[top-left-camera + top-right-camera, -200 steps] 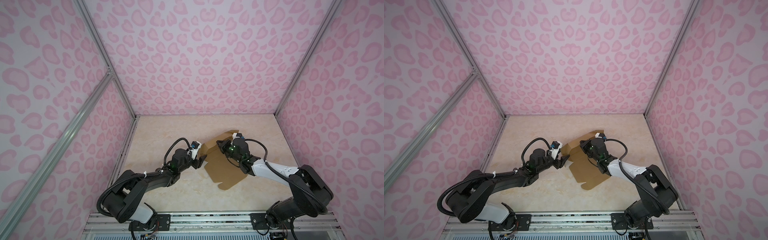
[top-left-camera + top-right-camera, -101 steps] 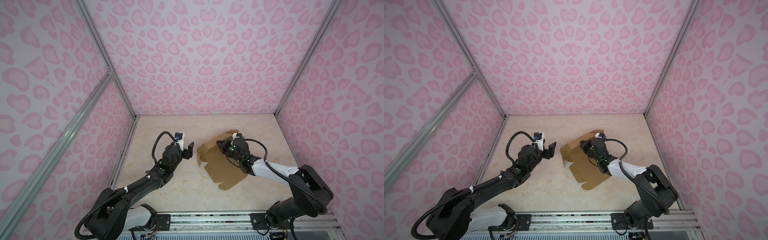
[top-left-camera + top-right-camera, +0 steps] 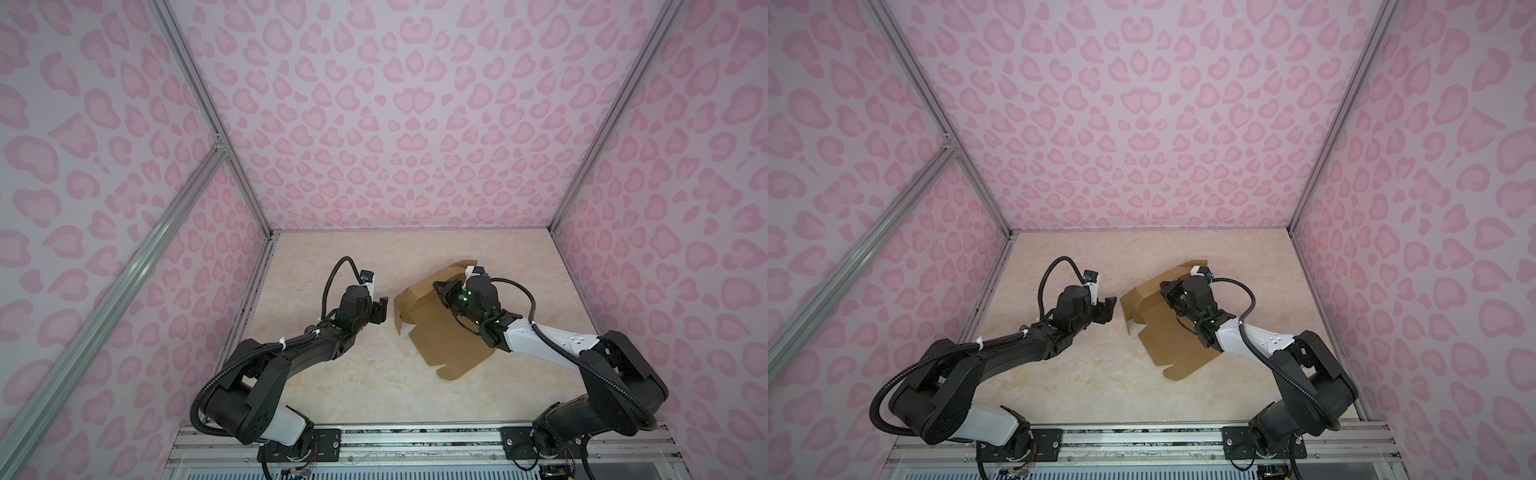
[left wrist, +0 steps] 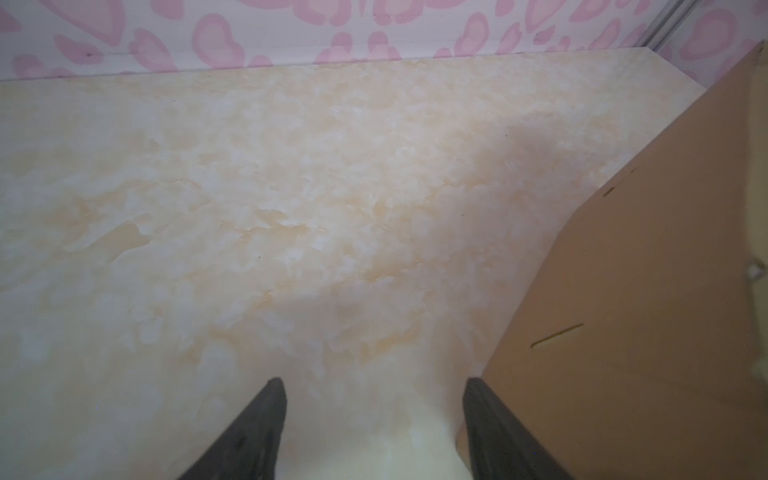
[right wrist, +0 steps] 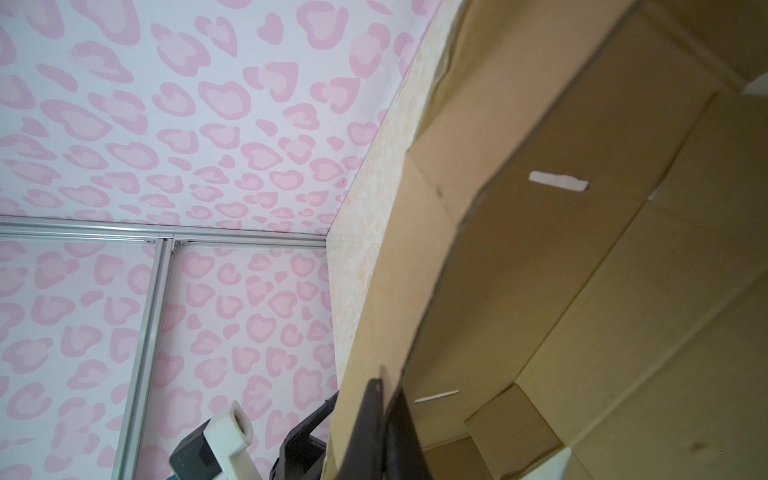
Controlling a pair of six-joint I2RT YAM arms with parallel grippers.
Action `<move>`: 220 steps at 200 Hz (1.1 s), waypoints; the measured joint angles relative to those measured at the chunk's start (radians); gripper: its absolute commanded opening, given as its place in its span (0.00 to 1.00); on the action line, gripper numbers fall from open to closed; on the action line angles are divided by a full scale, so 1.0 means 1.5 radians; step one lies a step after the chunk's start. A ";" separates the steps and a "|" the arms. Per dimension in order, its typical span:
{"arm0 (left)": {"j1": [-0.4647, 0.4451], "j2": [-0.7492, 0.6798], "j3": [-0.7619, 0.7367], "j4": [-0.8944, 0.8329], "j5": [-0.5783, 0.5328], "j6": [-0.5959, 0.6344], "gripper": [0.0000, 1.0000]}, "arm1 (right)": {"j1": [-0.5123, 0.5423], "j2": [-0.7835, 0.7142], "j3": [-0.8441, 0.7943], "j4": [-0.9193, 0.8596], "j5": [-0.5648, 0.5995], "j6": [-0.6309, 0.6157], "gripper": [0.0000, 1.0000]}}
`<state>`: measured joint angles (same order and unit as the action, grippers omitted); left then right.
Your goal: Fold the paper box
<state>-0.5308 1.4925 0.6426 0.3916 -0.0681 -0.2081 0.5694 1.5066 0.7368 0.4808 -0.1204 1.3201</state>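
One half-folded box [image 3: 449,345] on table [image 3: 353,386], right of centre, far wall raised, right gripper [image 5: 380,388] pinched tight on upper edge of that raised wall, left gripper [image 3: 382,309] spread apart, empty, just beside box's left side.
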 measured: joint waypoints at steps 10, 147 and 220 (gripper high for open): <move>-0.003 0.007 0.002 0.001 0.015 0.000 0.70 | 0.000 0.000 0.000 0.000 0.000 0.000 0.00; -0.046 0.054 0.013 0.006 0.078 -0.030 0.69 | 0.000 0.000 -0.011 0.012 0.006 0.003 0.00; -0.084 0.046 0.013 0.009 0.044 -0.019 0.69 | 0.001 -0.028 -0.052 0.037 0.012 0.003 0.00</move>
<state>-0.6567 1.5620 0.6621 0.4057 -0.0017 -0.2371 0.5705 1.4639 0.6594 0.5362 -0.1017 1.3251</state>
